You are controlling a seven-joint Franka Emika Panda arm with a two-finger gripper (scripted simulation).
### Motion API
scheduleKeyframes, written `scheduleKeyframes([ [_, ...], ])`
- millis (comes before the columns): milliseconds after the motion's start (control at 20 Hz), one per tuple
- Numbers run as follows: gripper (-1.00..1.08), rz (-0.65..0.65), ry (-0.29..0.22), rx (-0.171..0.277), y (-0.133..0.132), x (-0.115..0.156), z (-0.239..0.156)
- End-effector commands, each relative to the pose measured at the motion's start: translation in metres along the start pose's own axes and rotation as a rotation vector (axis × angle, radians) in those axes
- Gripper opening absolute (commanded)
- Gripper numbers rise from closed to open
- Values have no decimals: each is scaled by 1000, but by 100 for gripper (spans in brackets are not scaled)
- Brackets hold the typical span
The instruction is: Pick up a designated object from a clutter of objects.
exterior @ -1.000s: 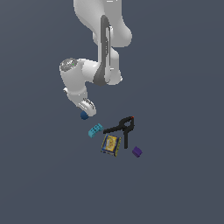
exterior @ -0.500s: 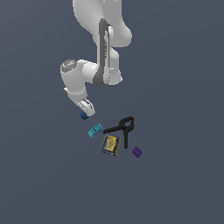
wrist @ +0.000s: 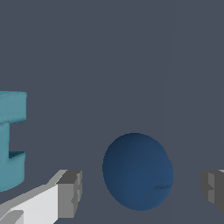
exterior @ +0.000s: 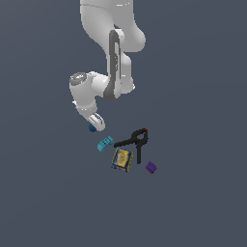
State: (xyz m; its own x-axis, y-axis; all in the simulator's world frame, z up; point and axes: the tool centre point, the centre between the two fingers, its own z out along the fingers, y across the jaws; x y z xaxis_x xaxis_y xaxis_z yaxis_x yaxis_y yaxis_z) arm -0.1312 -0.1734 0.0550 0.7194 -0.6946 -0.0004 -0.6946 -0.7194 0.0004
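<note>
The dark blue ball (wrist: 138,171) lies between my two fingers in the wrist view, with a gap on each side. In the exterior view the ball (exterior: 91,128) peeks out just to the left of my gripper (exterior: 96,124), which is low over the floor. The gripper (wrist: 142,190) is open; its pads (wrist: 71,192) do not touch the ball. The clutter lies to the exterior view's right: a cyan brick (exterior: 105,143), a black red-tipped clamp (exterior: 134,142), a blue-yellow box (exterior: 121,159) and a purple cube (exterior: 151,167).
The cyan brick (wrist: 11,138) shows at the edge of the wrist view, close beside one finger. The floor (exterior: 202,96) is plain dark grey all around. The white arm (exterior: 113,53) rises above the gripper.
The gripper has come down slightly around the ball. The clutter has not moved.
</note>
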Motion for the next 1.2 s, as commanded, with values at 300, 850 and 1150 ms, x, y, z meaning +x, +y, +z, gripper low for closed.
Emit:
scheduleKeyframes([
  [300, 100, 2, 0, 0, 0, 0, 24],
  [850, -100, 2, 0, 0, 0, 0, 24],
  [1150, -100, 1, 1, 1, -3, -1, 21],
])
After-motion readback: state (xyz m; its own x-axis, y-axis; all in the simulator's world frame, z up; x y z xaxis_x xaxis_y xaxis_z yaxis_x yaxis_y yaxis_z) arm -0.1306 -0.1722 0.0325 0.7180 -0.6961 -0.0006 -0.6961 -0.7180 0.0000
